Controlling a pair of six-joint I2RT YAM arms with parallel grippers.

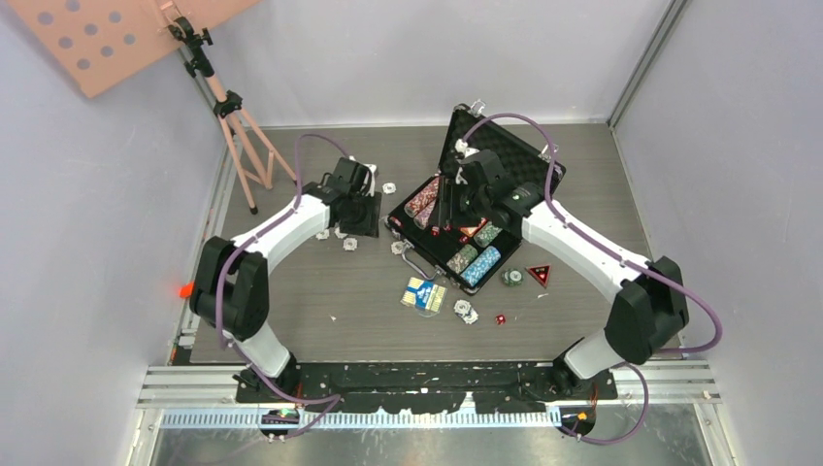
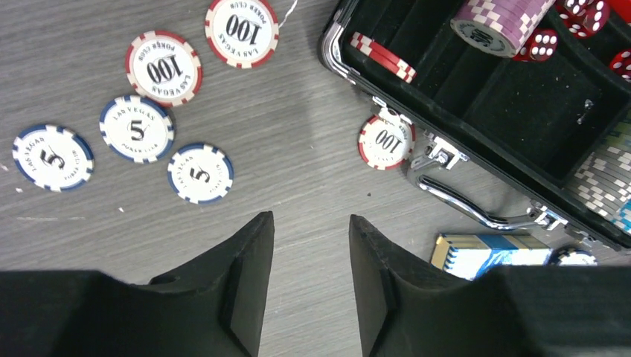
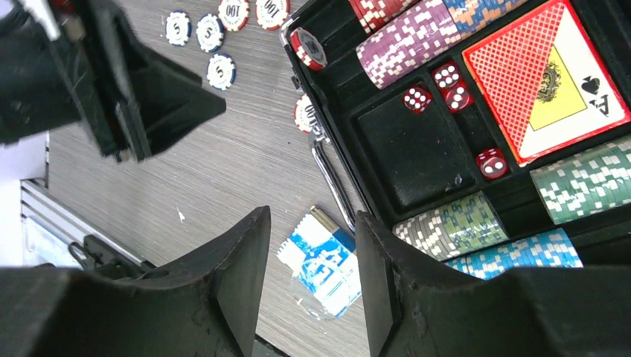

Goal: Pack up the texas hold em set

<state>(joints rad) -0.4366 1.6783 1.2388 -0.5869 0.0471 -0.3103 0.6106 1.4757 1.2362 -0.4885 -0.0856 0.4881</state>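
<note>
The black briefcase [image 1: 514,150] lies open mid-table, and its foam tray [image 3: 413,152] holds chip stacks [image 3: 409,41], the red card deck [image 3: 547,78] and red dice [image 3: 417,99]. The blue card deck [image 1: 424,294] lies on the table in front of the case. Loose red 100 chips [image 2: 164,68] and blue 5 chips [image 2: 137,128] lie left of the case, and one red chip [image 2: 386,141] sits by its handle. My left gripper [image 2: 311,223] is open and empty above bare table near these chips. My right gripper [image 3: 312,223] is open and empty, high over the case's front edge.
A pink tripod [image 1: 238,126] and a pink perforated board [image 1: 107,34] stand at the back left. A red-black triangle [image 1: 539,275], a small green chip stack [image 1: 511,278], a few chips [image 1: 466,311] and a red die [image 1: 501,318] lie right of the blue deck.
</note>
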